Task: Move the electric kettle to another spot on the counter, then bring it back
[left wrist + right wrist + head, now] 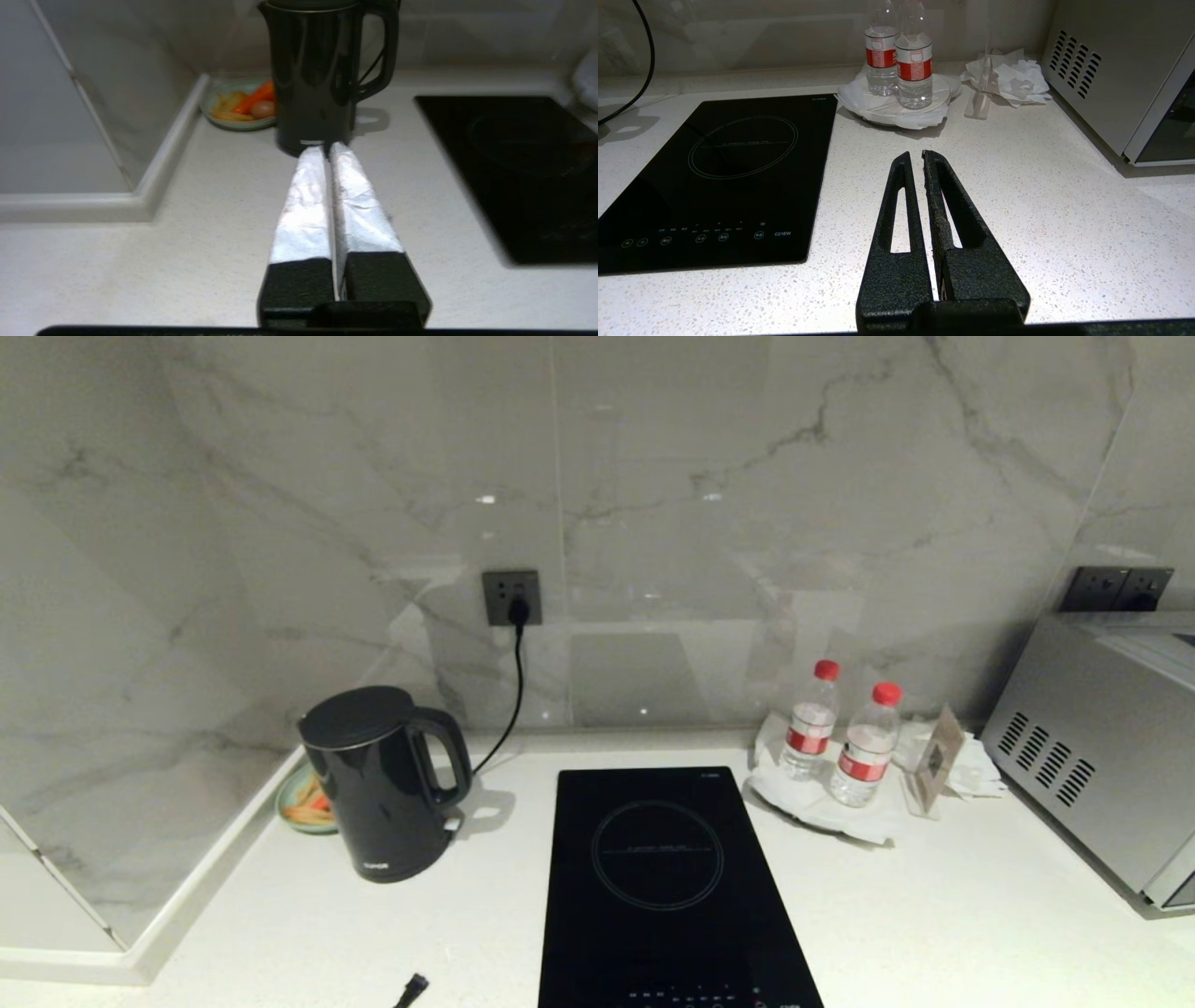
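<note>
The electric kettle (385,784) is glossy black, mirroring the room. The counter (1064,210) is white, finely speckled stone with a dull sheen. Beside it the hob (658,887) is smooth black glass. The wall (747,476) is polished grey-veined marble. The left hand (327,148) has fingers wrapped in creased white tape; the right hand (913,157) is rough, matt black plastic.

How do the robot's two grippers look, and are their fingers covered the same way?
No. The left gripper has long tapered black fingers wrapped in white tape toward the tips. The right gripper has bare, rough-textured black fingers, with slot-shaped openings along them. No cables or markings show.
</note>
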You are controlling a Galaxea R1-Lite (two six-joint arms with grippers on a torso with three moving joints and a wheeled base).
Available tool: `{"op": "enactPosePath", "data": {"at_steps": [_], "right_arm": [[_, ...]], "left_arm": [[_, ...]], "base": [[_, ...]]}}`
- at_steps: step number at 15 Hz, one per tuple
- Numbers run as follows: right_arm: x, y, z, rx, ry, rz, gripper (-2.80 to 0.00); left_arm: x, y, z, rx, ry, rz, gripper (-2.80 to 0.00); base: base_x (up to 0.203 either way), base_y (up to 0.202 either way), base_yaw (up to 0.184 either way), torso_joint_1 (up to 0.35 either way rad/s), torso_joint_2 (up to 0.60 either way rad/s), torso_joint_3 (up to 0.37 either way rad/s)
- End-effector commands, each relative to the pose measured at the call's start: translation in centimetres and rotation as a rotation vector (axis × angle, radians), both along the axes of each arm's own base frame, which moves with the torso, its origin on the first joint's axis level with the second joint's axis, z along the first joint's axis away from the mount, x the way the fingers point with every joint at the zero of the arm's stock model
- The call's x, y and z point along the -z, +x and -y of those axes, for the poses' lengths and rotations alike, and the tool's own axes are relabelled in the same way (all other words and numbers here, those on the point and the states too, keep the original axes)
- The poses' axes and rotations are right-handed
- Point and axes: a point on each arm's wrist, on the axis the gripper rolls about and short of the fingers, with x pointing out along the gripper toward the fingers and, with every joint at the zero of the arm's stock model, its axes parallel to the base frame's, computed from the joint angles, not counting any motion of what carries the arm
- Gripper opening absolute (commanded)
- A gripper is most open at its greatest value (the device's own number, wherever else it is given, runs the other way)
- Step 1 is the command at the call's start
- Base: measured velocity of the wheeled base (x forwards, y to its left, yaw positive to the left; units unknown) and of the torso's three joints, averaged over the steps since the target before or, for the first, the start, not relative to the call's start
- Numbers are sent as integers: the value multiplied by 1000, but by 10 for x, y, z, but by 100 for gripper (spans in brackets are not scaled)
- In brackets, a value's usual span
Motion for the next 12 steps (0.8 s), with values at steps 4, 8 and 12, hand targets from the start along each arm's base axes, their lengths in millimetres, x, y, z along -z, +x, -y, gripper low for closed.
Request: {"op": "enactPosePath", "data": {"at_steps": [4, 8, 12], "right_arm": [[0, 0, 0, 0, 0, 0, -280], [0, 0, 0, 0, 0, 0, -280], [0, 0, 0, 0, 0, 0, -280]], "left_arm": [[0, 0, 0, -3, -34, 1, -280], [0, 0, 0, -3, -35, 1, -280], [0, 0, 0, -2, -35, 1, -280]], "base": [[0, 0, 0, 0, 0, 0], [0, 0, 0, 0, 0, 0], [0, 0, 0, 0, 0, 0]]}}
